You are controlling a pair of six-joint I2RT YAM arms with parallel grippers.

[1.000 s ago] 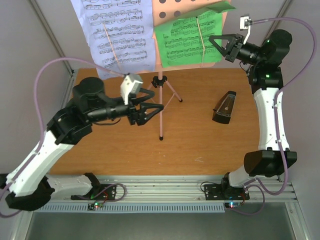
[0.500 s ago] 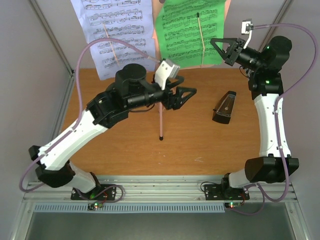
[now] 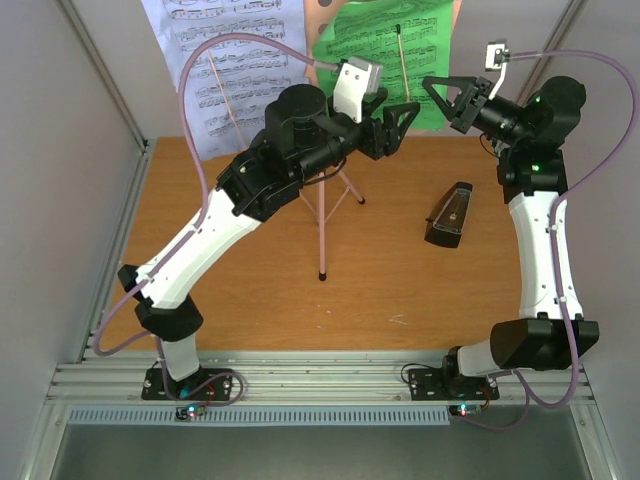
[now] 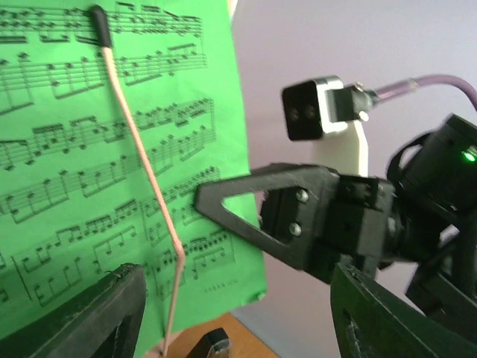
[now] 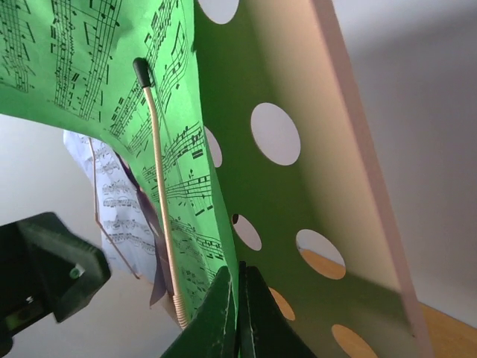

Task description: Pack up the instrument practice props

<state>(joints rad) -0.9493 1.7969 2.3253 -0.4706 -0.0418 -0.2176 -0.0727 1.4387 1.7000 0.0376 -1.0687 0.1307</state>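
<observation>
- Pinching the right edge of the green sheet (image 3: 360,55) on the pink music stand (image 3: 322,230), the right claw (image 3: 430,81) is clenched.
- Left claw (image 3: 405,118) gapes empty beside that sheet.
- Metronome (image 3: 448,215) sits on the bench (image 3: 250,300).

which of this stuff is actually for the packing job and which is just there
For the job: pink music stand, green sheet, white sheet, black metronome.
Just there: wooden table, metal rail at the near edge.
</observation>
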